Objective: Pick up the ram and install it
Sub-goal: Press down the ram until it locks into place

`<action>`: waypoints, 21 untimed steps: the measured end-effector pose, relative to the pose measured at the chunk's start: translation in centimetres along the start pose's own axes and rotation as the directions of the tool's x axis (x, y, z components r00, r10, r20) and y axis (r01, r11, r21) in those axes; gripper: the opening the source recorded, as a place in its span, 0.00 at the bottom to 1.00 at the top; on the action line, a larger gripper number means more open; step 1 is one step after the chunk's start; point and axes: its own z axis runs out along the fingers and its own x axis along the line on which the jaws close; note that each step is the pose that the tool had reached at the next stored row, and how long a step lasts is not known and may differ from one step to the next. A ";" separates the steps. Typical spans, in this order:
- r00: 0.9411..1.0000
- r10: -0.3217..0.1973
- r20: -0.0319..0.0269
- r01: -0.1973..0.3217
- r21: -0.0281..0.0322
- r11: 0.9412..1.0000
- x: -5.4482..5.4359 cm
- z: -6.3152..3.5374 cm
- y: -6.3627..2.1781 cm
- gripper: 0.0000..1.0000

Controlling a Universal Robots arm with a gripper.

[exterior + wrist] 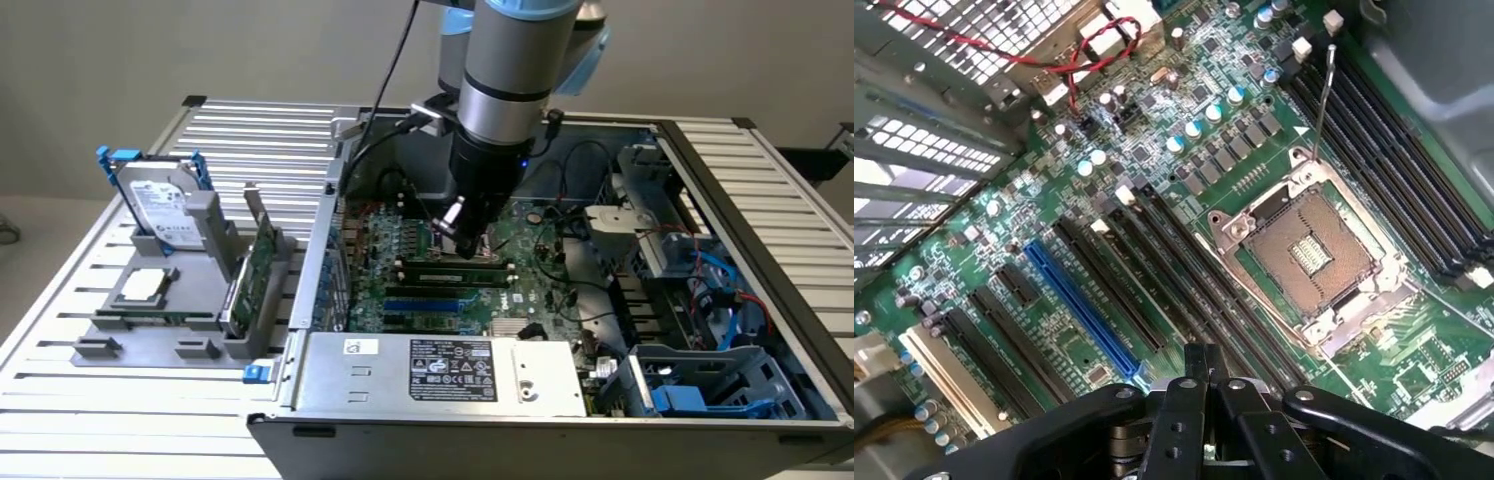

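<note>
case point(534, 440): open, on slatted tabletop point(54, 390); all places below are given against it.
power supply point(441, 370): nearest, along the case's front edge, label up.
drive cage point(701, 385): front corner of the case, on the exterior view's right; blue parts and cables around it.
holder point(147, 345): grey, outside the case, on the exterior view's left, on the tabletop.
chip point(144, 287): flat on the holder, outside the case.
card point(254, 275): green, metal bracket, upright in the holder, just beside the case wall.
hard drive point(160, 205): upright at the holder's far end, outside the case.
board point(547, 295): green, on the case floor, behind the power supply.
blue slot point(1089, 310): on the board inside the case, among long black slots.
socket point(1314, 250): on the board inside the case, silver frame, lever raised.
ram point(447, 267): mid-case, lying along the black slots, directly under the pincer tip; contact cannot be judged.
pincer point(463, 240): mid-case, pointing down at the board; jaws pressed together in the wrist view point(1199, 365), nothing seen between them.
arm point(514, 80): comes down into the case from above its far side.
</note>
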 end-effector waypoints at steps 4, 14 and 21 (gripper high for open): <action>0.998 0.060 0.003 -0.060 -0.001 0.998 0.0 0.04 0.00 0.11; 0.974 0.227 0.009 -0.227 -0.008 0.974 0.0 0.16 -0.01 0.11; 0.939 0.343 0.012 -0.343 -0.013 0.939 0.0 0.26 -0.01 0.11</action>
